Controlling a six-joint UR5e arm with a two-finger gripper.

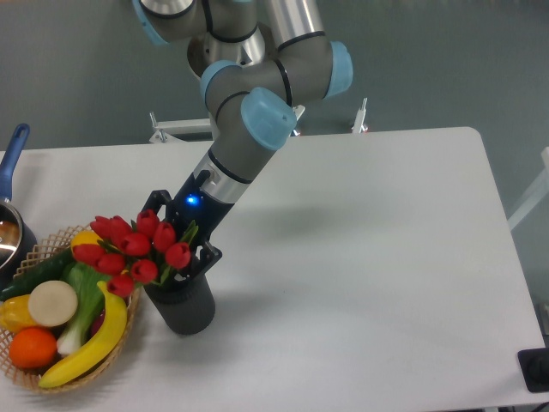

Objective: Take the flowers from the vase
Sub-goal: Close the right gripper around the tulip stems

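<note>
From the fixed camera we see the white table (369,257) lying bare across its whole right half, out to the rounded far-right corner; the left edge is crowded. We read no writing or labels anywhere; only a blue light glows on the wrist of the arm (249,129).

The vase (182,305) stands near the front-left, just beside the wicker basket (17,365). The flowers (133,247) sit in its mouth, their red heads leaning left over the basket rim. The gripper (176,249) reaches down behind the blooms, its dark fingers (208,255) on either side of the stems just above the vase; we cannot tell whether they press the stems. The basket holds a banana (90,343), an orange (33,347) and other produce. A blue-handled pot (10,184) sits at the left edge.
</note>
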